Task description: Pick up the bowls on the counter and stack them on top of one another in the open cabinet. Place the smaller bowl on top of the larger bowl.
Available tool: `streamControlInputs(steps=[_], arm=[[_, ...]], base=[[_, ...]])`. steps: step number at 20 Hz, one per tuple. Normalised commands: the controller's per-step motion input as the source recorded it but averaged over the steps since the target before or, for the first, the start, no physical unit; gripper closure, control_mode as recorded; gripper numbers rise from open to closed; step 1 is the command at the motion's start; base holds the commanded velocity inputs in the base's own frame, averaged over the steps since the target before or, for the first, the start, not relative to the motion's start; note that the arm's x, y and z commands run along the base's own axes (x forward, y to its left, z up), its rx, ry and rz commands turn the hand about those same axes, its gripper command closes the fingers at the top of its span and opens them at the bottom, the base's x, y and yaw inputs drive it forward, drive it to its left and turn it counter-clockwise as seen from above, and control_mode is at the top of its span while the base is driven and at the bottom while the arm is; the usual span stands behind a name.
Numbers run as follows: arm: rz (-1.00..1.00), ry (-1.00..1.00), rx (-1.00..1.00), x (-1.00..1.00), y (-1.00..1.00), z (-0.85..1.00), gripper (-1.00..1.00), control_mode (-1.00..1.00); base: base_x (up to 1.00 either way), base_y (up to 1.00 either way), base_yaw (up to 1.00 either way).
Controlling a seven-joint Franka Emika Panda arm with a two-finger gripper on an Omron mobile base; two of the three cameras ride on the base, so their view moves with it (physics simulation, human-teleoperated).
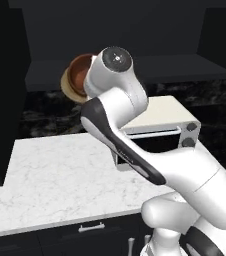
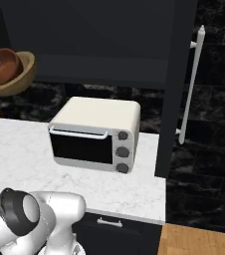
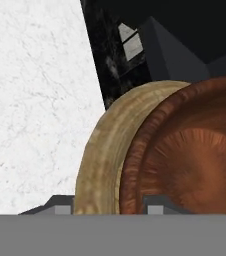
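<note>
**Nested bowls held up at the cabinet's edge, above a white marble table**

The table (image 1: 60,175) is a white marble-look slab with faint grey veins, set over dark drawer fronts with silver handles (image 1: 91,227). A cream toaster oven (image 2: 95,133) with a dark door and three knobs stands on it toward the right end. Behind the table runs a black, mottled backsplash (image 1: 45,116), and above that hangs the open cabinet (image 1: 160,67), near-black, with a wide shelf recess. To the right of the table a tall dark panel carries a long white handle (image 2: 191,82), and a strip of wooden floor (image 2: 199,241) shows at the lower right.

The smaller bowl (image 1: 80,71), dark reddish-brown and glossy, sits nested inside the larger bowl (image 1: 66,86) of light tan wood. Both are tipped on their side, in the air at the left front edge of the cabinet shelf, well above the table. The hand view looks into the brown bowl's hollow, the tan rim (image 3: 97,160) wrapping beside it.

The fingers (image 3: 155,205) sit at the bowls' rims; they are clenched on the rims
</note>
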Motion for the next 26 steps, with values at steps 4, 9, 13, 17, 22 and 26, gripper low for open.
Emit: streamControlInputs(steps=[4,9,13,17,22,26], arm=[[0.0,-0.06,0.0,0.8,-0.72,0.96,1.0,-1.0],[0.0,0.05,0.0,1.0,-0.61,0.29,1.0,-1.0],[0.0,0.16,0.0,1.0,-0.34,-0.02,1.0,-1.0],[0.0,0.06,0.0,1.0,-0.11,0.0,1.0,-1.0],[0.0,0.04,0.0,1.0,0.0,-0.14,1.0,-1.0],[0.0,0.01,0.0,0.97,-0.02,-0.01,-1.0,-1.0]], base=[[0.0,0.0,0.0],[0.0,0.0,0.0],[0.0,0.0,0.0],[0.0,0.0,0.0],[0.0,0.0,0.0],[0.0,0.0,0.0]])
